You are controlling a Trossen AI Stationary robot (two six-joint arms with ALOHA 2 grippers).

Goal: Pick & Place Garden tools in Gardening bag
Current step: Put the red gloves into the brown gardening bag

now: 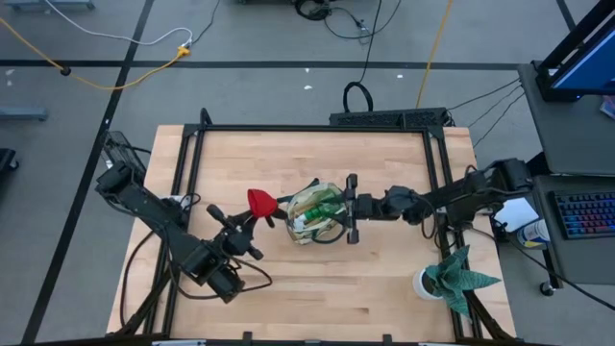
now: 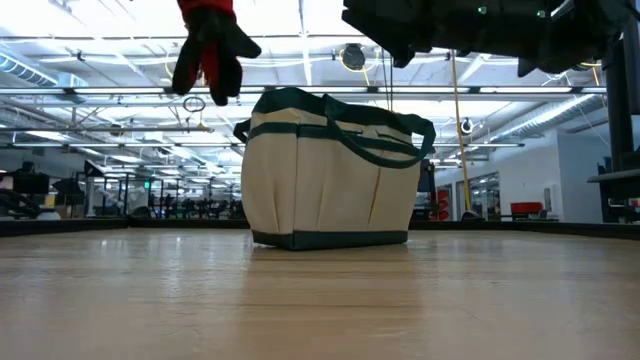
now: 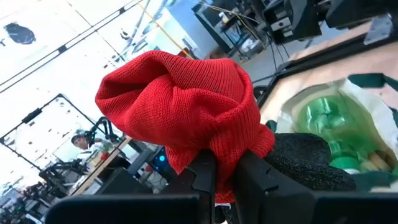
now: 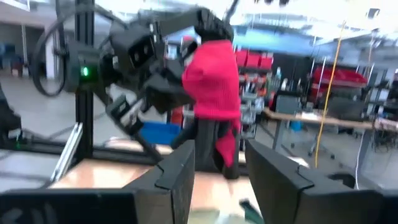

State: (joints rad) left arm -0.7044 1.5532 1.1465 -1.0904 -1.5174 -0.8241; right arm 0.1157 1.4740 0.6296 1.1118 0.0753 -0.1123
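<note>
Glove (image 1: 259, 201), red, is pinched in left tool (image 1: 248, 217) beside bag (image 1: 317, 213); right tool (image 1: 348, 209) gapes above it.

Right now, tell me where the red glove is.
The red glove hangs pinched in the left gripper, raised above the table just left of the gardening bag in the high view.

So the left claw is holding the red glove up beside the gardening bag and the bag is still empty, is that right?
Not quite. The left claw does hold the red glove up beside the gardening bag, but the bag is not empty: the left wrist view shows a green spray bottle already inside it, and the high view shows green in the bag's opening too.
</note>
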